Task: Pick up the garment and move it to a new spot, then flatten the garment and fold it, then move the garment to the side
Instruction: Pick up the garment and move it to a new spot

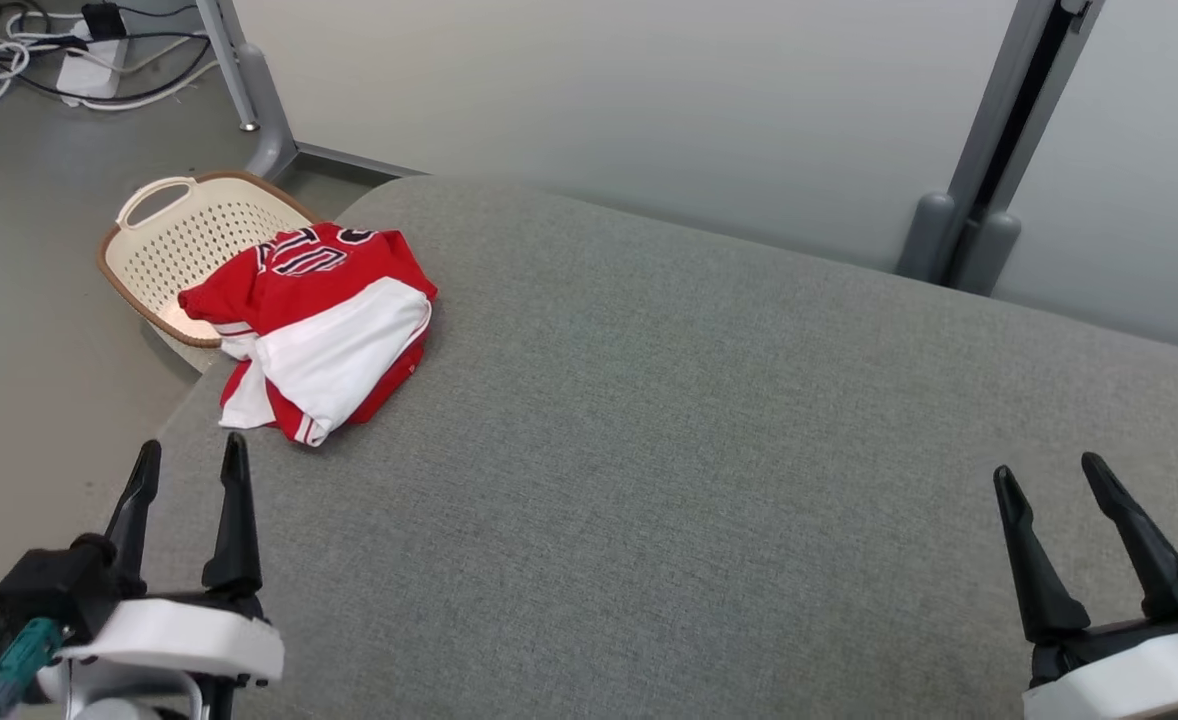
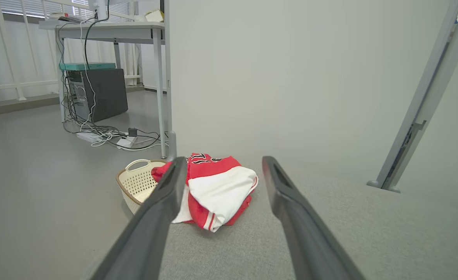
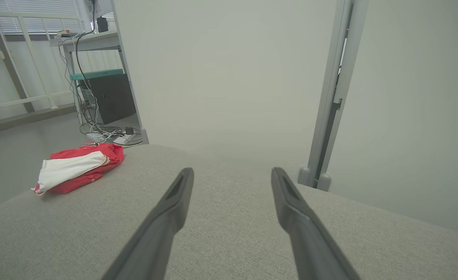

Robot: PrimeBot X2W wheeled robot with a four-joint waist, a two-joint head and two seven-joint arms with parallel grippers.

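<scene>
Dark, white-edged characters on the red garment (image 1: 324, 325), creased and partly folded under, not legible

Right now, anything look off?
Only the jersey: it lies bunched at the left corner of the grey surface, with one part hanging past the edge over the basket on the floor. It might slip off. The left pincer and right pincer are open, apart from it.
</scene>
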